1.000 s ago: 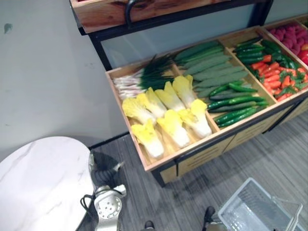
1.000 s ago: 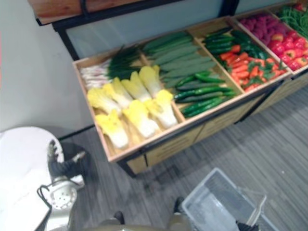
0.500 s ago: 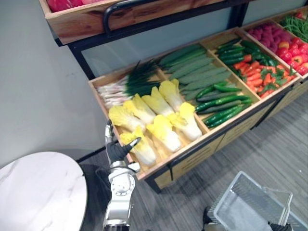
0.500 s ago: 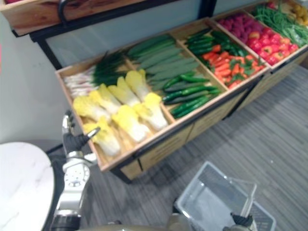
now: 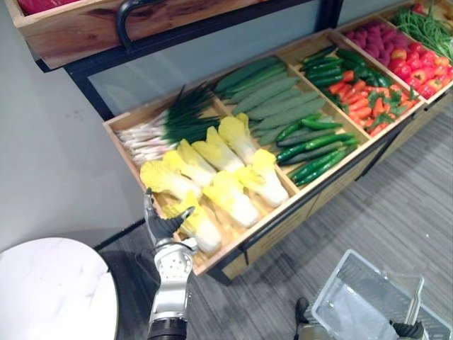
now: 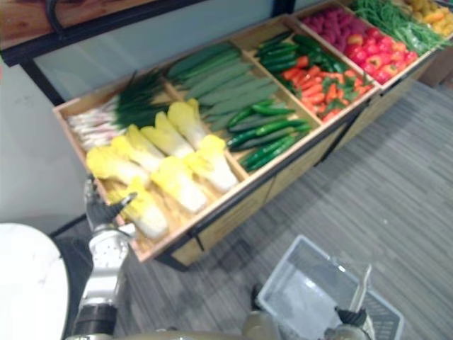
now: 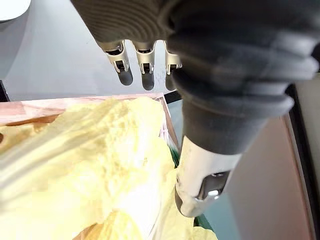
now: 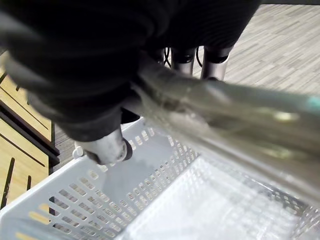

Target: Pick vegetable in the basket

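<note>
Several yellow napa cabbages (image 5: 212, 177) lie in the left compartment of a wooden crate (image 5: 279, 216). My left hand (image 5: 161, 225) is raised at the crate's front-left corner, open, with fingers (image 7: 142, 65) straight and thumb (image 7: 200, 190) spread. It hovers just beside the nearest cabbage (image 5: 197, 225), which lies close under the palm in the left wrist view (image 7: 90, 165). A clear plastic basket (image 5: 333, 294) hangs low at the right. My right hand (image 8: 100, 65) is shut on the basket's clear handle (image 8: 225, 105) and shows at the lower right edge (image 5: 409, 330).
Green onions (image 5: 170, 117) lie behind the cabbages, and long cucumbers (image 5: 276, 99), green peppers (image 5: 311, 142), carrots (image 5: 361, 106) and red fruit (image 5: 403, 60) fill the other compartments. A wooden shelf (image 5: 106, 28) overhangs the crate. A round white table (image 5: 49, 290) stands at the lower left on grey floor.
The camera has swung, shifting the crate left. My left hand has moved from beside the white table to the crate's front-left corner by the nearest cabbage. The right hand keeps hold of the basket.
</note>
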You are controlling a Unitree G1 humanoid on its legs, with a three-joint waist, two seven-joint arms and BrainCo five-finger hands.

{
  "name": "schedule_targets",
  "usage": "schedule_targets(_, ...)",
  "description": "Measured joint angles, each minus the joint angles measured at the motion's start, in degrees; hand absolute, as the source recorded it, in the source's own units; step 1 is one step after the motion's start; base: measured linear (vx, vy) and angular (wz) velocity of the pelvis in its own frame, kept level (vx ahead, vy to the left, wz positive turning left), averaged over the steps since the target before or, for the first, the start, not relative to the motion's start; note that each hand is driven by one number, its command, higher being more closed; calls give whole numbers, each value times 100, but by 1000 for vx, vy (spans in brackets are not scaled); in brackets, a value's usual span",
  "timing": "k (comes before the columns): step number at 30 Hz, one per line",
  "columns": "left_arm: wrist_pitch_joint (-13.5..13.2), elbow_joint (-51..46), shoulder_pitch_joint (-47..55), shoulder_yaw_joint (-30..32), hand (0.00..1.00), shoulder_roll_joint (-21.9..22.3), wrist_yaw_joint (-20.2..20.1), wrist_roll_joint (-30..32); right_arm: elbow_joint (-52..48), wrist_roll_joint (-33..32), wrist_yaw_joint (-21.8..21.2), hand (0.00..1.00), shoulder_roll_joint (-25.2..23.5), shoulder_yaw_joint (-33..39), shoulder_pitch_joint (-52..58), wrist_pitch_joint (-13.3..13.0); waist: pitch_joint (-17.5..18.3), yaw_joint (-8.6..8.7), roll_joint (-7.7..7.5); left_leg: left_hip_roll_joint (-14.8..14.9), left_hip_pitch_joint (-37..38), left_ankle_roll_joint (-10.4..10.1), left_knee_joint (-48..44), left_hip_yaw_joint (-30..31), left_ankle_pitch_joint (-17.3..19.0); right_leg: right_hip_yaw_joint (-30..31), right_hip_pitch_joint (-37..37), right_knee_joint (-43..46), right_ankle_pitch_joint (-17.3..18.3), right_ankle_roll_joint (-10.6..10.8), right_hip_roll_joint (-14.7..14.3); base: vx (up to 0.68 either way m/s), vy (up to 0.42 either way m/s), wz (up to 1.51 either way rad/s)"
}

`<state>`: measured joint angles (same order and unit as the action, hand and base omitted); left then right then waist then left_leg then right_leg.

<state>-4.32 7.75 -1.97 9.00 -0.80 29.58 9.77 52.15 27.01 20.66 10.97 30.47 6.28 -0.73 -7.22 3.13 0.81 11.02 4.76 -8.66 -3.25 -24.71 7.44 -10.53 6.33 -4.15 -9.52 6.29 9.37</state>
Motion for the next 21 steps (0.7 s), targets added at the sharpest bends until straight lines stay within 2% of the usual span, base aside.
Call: schedule_targets(21, 87, 681, -68, -20, 0, 0, 0, -56, -133, 19, 11, 100, 0, -288, -56, 3, -2, 18, -20, -23, -176, -4, 4, 9, 18, 50, 163, -117, -56, 9, -8, 3, -4, -2)
